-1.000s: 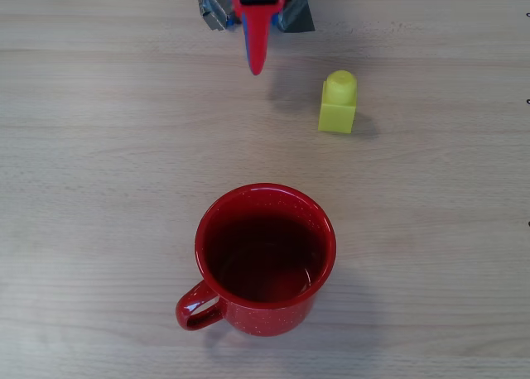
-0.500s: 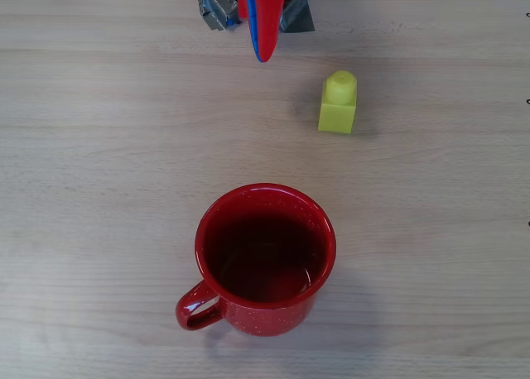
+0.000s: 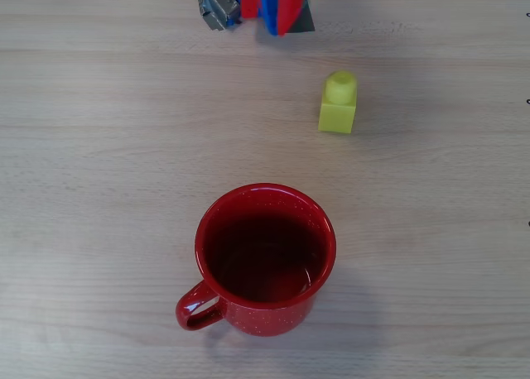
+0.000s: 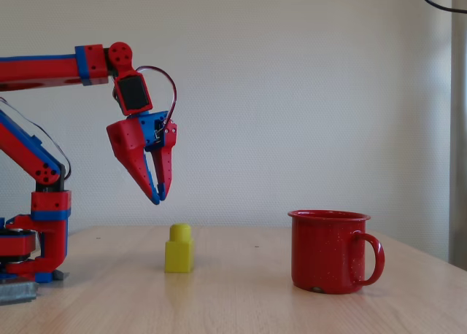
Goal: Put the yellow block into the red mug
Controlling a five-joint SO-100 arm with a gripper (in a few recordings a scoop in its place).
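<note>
**Gripper pulls back, block untouched**

Gripper (image 4: 157,197) hangs empty, fingertips nearly together, above and slightly arm-side of the yellow block (image 4: 179,249). In the overhead view it has retreated toward the base over the last second, so the approach looks not yet committed. Block stands upright on the table (image 3: 99,147), well apart from the red mug (image 3: 265,259).

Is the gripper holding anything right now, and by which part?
Nothing is held. The gripper hangs in the air with its jaws together and bare, above the small yellow plastic brick, which stands on the wooden table.
</note>
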